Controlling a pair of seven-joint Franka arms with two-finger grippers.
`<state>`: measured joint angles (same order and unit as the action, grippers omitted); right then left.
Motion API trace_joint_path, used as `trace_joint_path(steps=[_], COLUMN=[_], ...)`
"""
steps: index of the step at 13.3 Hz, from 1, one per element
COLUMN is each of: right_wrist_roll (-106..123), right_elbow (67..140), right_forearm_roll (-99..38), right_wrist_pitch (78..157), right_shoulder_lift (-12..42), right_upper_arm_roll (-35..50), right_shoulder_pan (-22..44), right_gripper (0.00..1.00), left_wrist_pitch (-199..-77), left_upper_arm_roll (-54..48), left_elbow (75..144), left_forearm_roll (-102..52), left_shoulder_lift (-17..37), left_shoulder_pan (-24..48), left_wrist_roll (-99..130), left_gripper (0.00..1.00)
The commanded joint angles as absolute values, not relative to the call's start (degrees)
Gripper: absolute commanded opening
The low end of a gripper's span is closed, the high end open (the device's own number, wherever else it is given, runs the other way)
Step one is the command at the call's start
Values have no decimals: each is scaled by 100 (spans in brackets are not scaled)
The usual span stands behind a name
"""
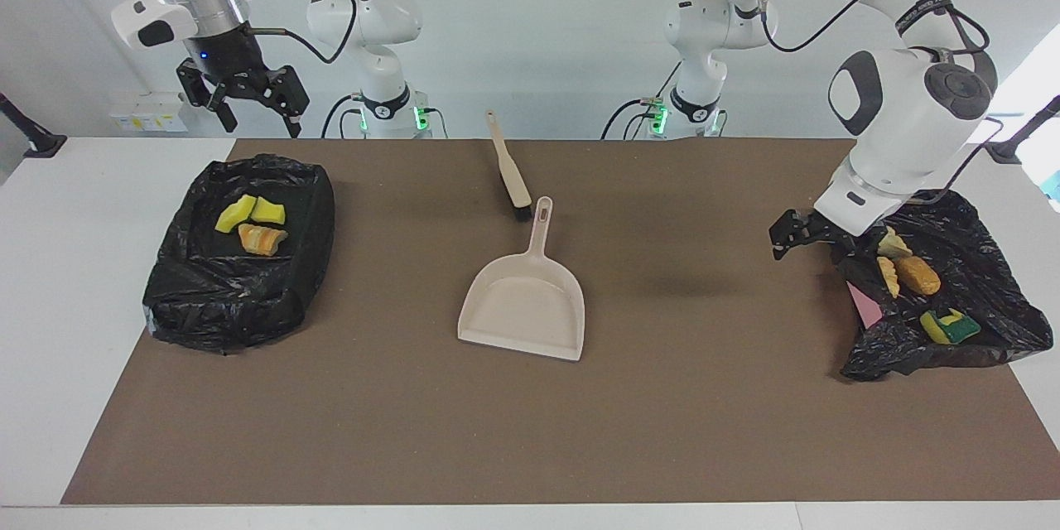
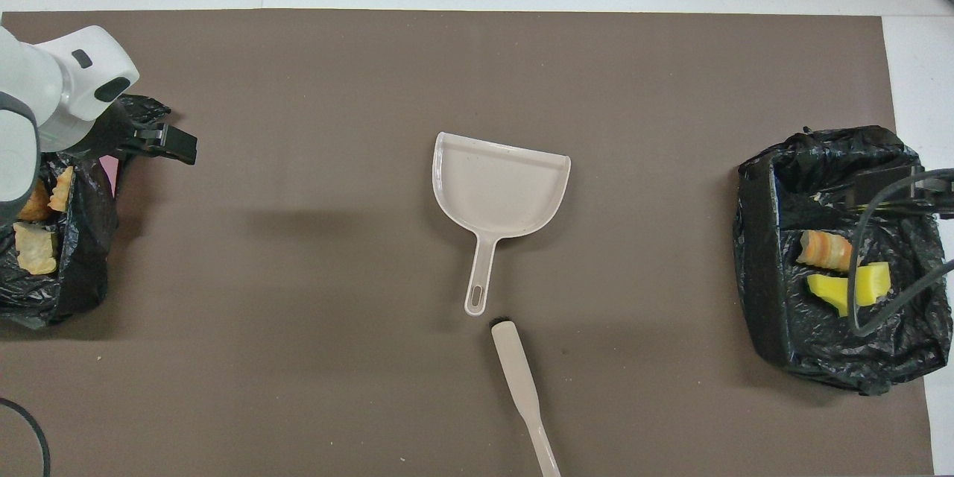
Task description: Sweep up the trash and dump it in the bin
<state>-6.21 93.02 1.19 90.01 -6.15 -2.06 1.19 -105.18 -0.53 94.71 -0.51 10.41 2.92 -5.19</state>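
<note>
Brown matting is covering the white tabletop, and I am logging the trash as lying in two places. Yellow sponge pieces and an orange-brown chunk are sitting inside the black-lined bin toward the right arm's end. More trash, bread-like chunks, a pale lump and a yellow-green sponge, is lying on a loose black bag toward the left arm's end. Between them the beige dustpan is resting flat at mid-mat, its handle pointing toward the robots; the brush is lying just beside that handle's tip, nearer to the robots. I am seeing the left tool hanging low at the bag's edge; I cannot tell how its fingers stand. The right tool is waiting over the bin's outer edge, fingers spread, holding nothing.
</note>
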Motion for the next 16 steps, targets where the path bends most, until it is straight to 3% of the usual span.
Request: trace_joint_path(steps=[1,7,16], right_wrist_roll=[-527,-370,-343], right_elbow=[9483,9483,9483], right_forearm_roll=[-61,-44,-35], right_wrist_pitch=[9053,9070,9070], right_shoulder_lift=[-747,-747,-747], right_upper_arm_roll=[-211,-211,-220], right_shoulder_pan=[0,0,0], right_gripper=[100,100,100], left_wrist_pitch=[-10030,-9747,-9176], left_upper_arm_roll=[-105,-105,-114], left_elbow=[9554,9545,8912], left_forearm_roll=[123,114,-18], left_shoulder_lift=[608,71,79], left_shoulder_pan=[168,88,96], left_wrist_roll=[-563,-422,-335], left_gripper=[100,100,100])
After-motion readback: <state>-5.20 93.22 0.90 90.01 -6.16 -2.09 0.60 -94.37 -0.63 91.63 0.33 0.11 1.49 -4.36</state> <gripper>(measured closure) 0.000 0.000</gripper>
